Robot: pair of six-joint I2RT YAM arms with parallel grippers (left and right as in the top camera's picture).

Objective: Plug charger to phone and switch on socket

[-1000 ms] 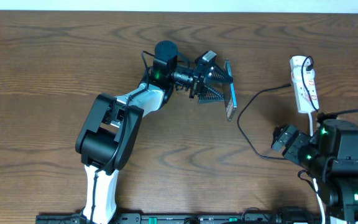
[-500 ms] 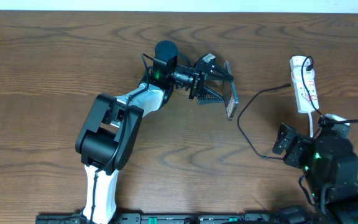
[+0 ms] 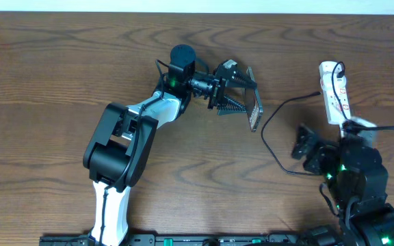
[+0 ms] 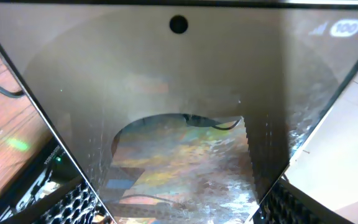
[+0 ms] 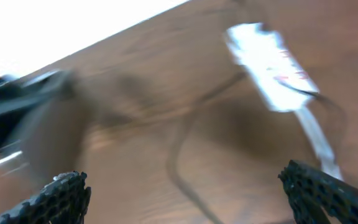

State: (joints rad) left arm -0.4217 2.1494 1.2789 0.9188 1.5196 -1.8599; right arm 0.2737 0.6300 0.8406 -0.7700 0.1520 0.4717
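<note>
My left gripper [image 3: 241,92] is shut on the phone [image 3: 254,109] and holds it on edge above the table's middle. In the left wrist view the phone's glossy screen [image 4: 166,93] fills the frame between the fingers. The thin black charger cable [image 3: 271,133] loops on the table between the phone and the white socket strip [image 3: 335,92] at the far right. My right gripper [image 3: 305,147] is open and empty over the cable's lower bend. The blurred right wrist view shows the cable [image 5: 179,155] between the fingers [image 5: 188,196] and the socket [image 5: 269,65] ahead.
The left arm [image 3: 125,140] stretches across the table's middle left. The socket's white cord [image 3: 351,126] runs down toward the right arm's base. Bare wooden tabletop [image 3: 46,68] lies at left and far side.
My right gripper has swung left and forward, toward the cable's loop. The left gripper tilted the phone slightly, then held still.
</note>
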